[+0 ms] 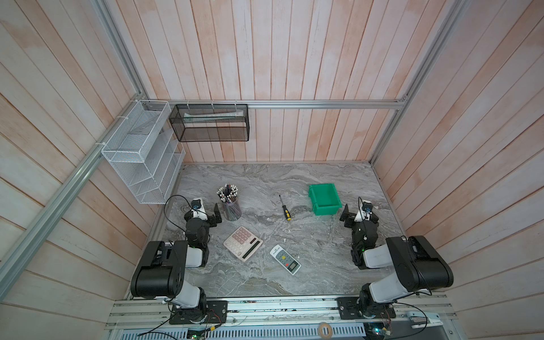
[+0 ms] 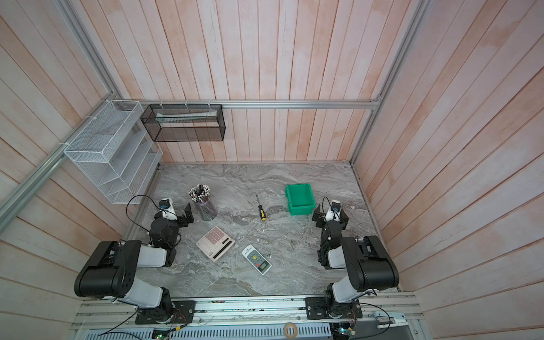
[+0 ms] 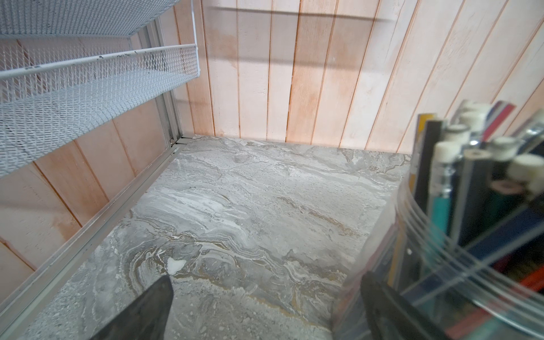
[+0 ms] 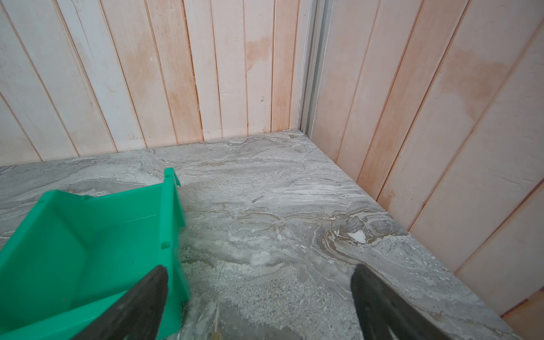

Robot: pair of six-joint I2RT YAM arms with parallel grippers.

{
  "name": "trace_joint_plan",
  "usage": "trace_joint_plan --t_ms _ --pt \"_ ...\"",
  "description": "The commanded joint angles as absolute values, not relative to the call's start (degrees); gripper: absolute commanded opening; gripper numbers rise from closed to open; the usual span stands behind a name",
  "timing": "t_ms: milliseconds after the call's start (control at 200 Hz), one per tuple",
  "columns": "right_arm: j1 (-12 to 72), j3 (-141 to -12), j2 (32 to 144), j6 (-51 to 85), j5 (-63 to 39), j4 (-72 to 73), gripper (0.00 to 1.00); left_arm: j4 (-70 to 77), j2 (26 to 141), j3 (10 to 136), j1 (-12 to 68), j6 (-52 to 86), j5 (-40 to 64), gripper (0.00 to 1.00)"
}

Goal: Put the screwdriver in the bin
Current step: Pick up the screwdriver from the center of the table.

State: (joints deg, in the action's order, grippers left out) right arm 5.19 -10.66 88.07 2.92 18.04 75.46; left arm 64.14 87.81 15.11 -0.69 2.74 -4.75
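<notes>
By the right gripper, wide — bin cut off; left gripper wide too.

From the stereo head we look steeply down from high above the robot's edge of the marble table toward the back wall, and both top views take in nearly the same whole scene, only shifted a little sideways. Our left wrist camera sits low and close over the table, facing the back-left corner, with the white wire rack overhead and the pencil cup right at the lens. Our right wrist camera, equally low, faces the back-right corner past the bin; all three things also show in both top views.
</notes>
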Motion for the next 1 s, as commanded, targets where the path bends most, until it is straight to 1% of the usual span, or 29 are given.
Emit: trace_joint_plan --t_ms 0,110,270,355,430,465,505,610,695,765,830,860,890,915,995 --pt "4.96 -11.62 88.68 2.37 18.46 76.7 0.98 67.49 88.2 14.32 -0.6 2.49 -5.55 1.0" --pt "5.0 -11.56 88.66 2.47 18.46 76.71 0.98 69.93 87.93 12.77 -0.92 3.66 -6.72 1.0" --pt "4.94 -11.6 88.68 2.4 18.46 76.69 0.98 68.91 88.03 13.31 -1.04 3.47 -6.06 1.0" --pt "4.95 -11.6 88.68 2.42 18.39 76.71 0.98 70.67 86.65 12.23 -1.07 4.04 -7.83 1.0" --pt "5.38 -11.4 88.11 1.96 20.54 77.44 0.98 67.32 79.92 10.66 -0.89 4.05 -9.67 1.0" --pt "5.81 -11.78 86.18 2.75 20.72 73.92 0.98 62.16 75.6 10.77 -0.35 5.72 -12.12 1.0" --pt "6.47 -11.48 85.11 1.39 22.34 74.88 0.98 55.88 70.51 11.14 -0.01 7.71 -14.77 1.0" --pt "7.99 -13.4 80.15 2.79 29.51 67.12 0.98 36.87 56.54 12.31 0.53 16.62 -20.85 1.0" --pt "8.42 -13.27 75.26 4.23 33.78 63.36 0.98 25.68 47.54 13.88 0.71 20.77 -19.62 1.0" --pt "8.22 -16.47 69.08 10.15 36.22 49.85 0.98 18.65 41.92 15.63 1.8 21.9 -18.82 1.0" --pt "7.86 -20.78 66.17 15.41 37.07 39.06 0.98 13.73 37.93 17.85 3.39 22.02 -18.33 1.0" --pt "7.66 -23.68 65.28 18.53 36.06 32.57 0.98 12.19 36.49 18.77 4.31 22.14 -18.0 1.0" --pt "7.41 -25.82 65.07 19.53 33.65 29.07 0.98 11.14 35.22 19.85 5.18 22.66 -17.34 1.0" --pt "7.23 -28.18 64.96 19.6 29.86 25.49 0.98 10.63 34.64 20.7 5.9 23.19 -16.52 1.0" --pt "7.71 -32.74 65.18 19.02 21.86 20.5 0.98 10.9 34.6 23.12 9.57 24.25 -13.51 1.0"
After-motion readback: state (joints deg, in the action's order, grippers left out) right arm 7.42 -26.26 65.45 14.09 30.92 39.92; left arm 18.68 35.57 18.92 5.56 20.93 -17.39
